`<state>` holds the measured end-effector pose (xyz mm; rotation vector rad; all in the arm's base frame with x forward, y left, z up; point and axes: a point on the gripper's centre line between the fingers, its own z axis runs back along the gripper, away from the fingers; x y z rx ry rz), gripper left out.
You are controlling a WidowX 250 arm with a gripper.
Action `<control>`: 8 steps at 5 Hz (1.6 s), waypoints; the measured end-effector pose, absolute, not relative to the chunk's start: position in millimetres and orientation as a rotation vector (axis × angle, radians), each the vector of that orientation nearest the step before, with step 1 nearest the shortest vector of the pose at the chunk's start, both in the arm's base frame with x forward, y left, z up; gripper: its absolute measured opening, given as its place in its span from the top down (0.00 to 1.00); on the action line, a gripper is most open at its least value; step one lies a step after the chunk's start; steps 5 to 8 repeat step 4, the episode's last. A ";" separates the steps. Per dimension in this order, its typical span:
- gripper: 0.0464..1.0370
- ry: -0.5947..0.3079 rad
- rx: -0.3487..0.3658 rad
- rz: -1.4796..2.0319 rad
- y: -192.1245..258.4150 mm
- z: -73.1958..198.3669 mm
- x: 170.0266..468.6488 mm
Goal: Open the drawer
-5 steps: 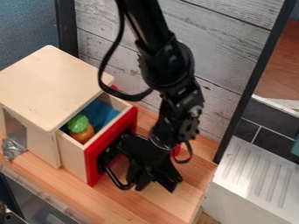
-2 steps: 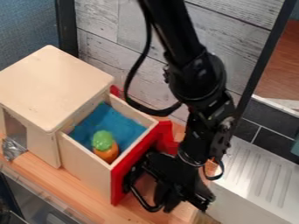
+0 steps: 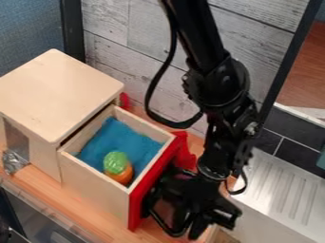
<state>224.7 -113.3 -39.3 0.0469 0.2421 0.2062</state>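
- Your drawer (image 3: 95, 190) stands open, out from the wooden cabinet (image 3: 57, 95) on the desk (image 3: 45, 178).
- Inside, a green-and-orange toy (image 3: 117, 163) rests on blue cloth (image 3: 114, 135).
- Your gripper (image 3: 206, 218) hangs at the drawer's red front; you cannot tell whether it is open or closed.
- Crumpled silvery material (image 3: 13, 161) sits by the cabinet.
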 end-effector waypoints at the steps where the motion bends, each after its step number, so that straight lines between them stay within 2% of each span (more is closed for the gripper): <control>1: 0.31 0.196 0.058 0.211 -107.5 -26.8 223.8; 2: 0.06 0.148 0.040 0.197 -107.0 2.3 223.2; 3: 0.03 0.068 0.036 0.109 -110.1 53.4 216.3; 4: 0.04 0.070 0.060 0.032 -108.3 94.1 202.4; 8: 0.04 0.070 0.060 0.032 -108.3 94.1 202.4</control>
